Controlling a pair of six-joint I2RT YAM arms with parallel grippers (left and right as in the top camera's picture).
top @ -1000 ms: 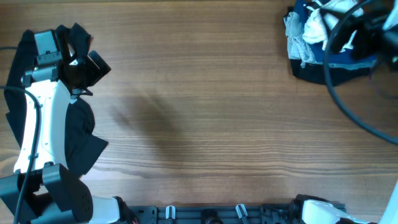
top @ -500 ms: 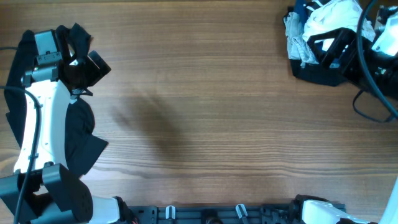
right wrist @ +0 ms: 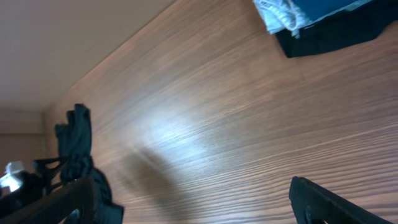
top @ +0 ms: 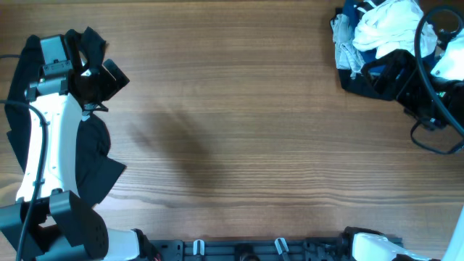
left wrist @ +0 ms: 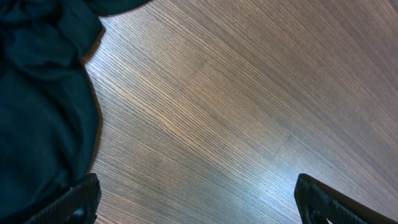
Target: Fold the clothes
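Two heaps of clothes lie well apart on the wooden table (top: 254,109), the right-hand one folded except for its top piece. The bigger pile (top: 377,43) is in the far right corner as seen from above; a crumpled white T-shirt (top: 388,25) sits on top, a blue garment (right wrist: 329,7) shows under it, a pale grey cloth (top: 342,43) hangs out at the pile's left edge, and a black garment (top: 362,81) spreads beneath the lot. The other heap is a single black piece (top: 94,156) rumpled along the left edge of the table, partly hidden under the left arm (top: 47,138).

The right gripper (right wrist: 196,202) hangs by the near right side of the big pile; from above it is dark against dark cloth, so I cannot tell whether it touches the fabric. Its own camera shows its fingers (right wrist: 323,199) spread wide with only bare wood between them, pinching nothing. A black cable (top: 435,138) loops beside it.

The left gripper (left wrist: 199,202) hangs over the far end of the black piece – its fingers (left wrist: 78,199) are spread wide too; dark cloth lies just beside one tip, and bare wood fills the gap between them.
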